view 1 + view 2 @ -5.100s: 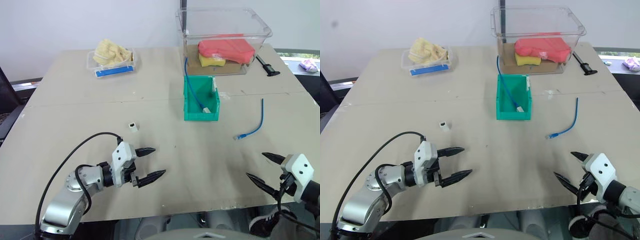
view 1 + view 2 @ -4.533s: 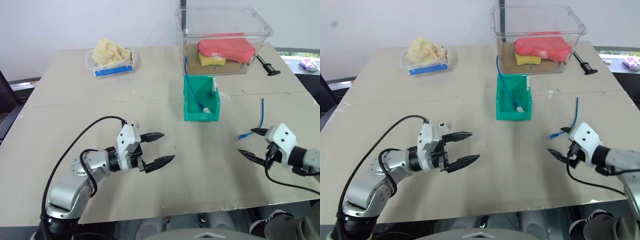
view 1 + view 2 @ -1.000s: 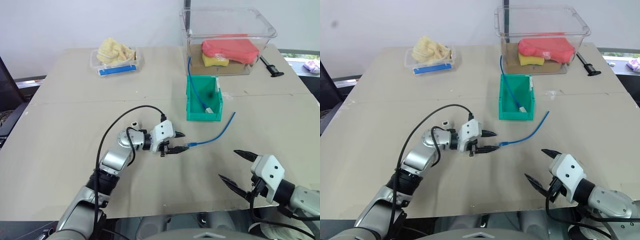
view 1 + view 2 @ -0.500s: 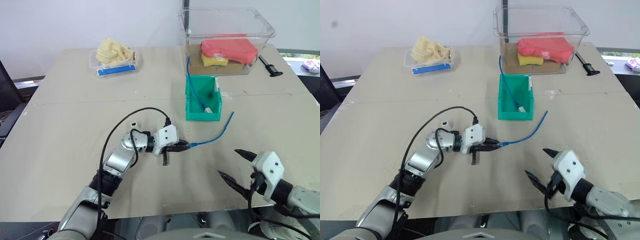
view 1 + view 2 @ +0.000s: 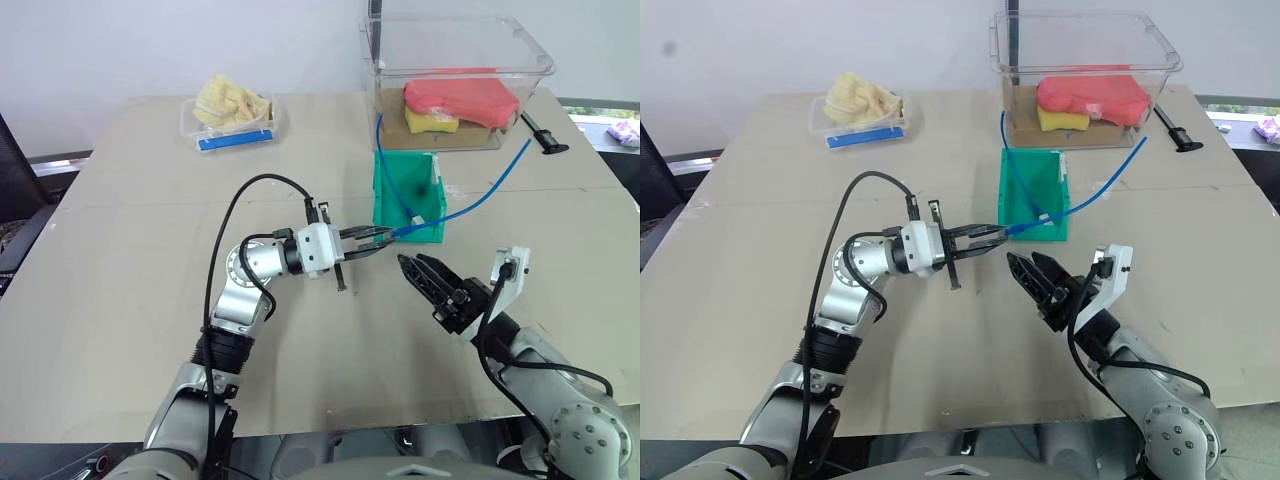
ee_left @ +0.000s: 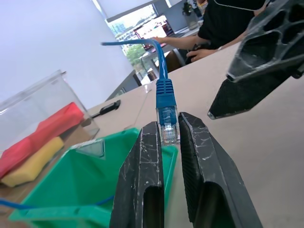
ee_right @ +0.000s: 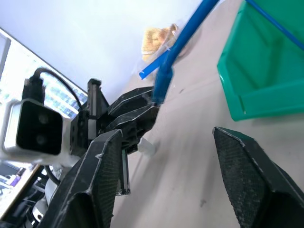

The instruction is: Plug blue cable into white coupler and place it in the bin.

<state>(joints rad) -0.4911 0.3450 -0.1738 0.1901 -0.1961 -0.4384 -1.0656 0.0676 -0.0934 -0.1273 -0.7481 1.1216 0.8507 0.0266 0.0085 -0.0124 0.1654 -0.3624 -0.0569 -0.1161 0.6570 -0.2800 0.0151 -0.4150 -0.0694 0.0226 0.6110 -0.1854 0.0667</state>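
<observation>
Left eye view: the left gripper point(image 5: 372, 242) was clamped on the plug end of the blue cable point(image 5: 470, 198), held off the table point(image 5: 120, 300) just in front of the green bin point(image 5: 384, 205); the rest of the cable arced up and away toward the clear tub point(image 5: 455, 60). The cable looked light and limp, likely to sag and swing, so the stiff plug boot seemed the only sound place to hold it; the clear plug looked fragile at its latch. The right gripper point(image 5: 428, 283) stood close below the plug, fingers apart and empty. A second earlier the cable lay flat on the table with the left gripper open at its plug and the right gripper low at the near edge. Right eye view: same layout; the white coupler could not be made out. Left wrist view: both black fingers point(image 6: 142, 166) pinched the clear plug point(image 6: 167, 130) with the blue boot standing just beyond them, the bin behind. Right wrist view: the right fingers point(image 7: 102, 180) were spread wide around the left gripper and plug, touching neither; a small white piece showed by the left gripper, too unclear to name.
</observation>
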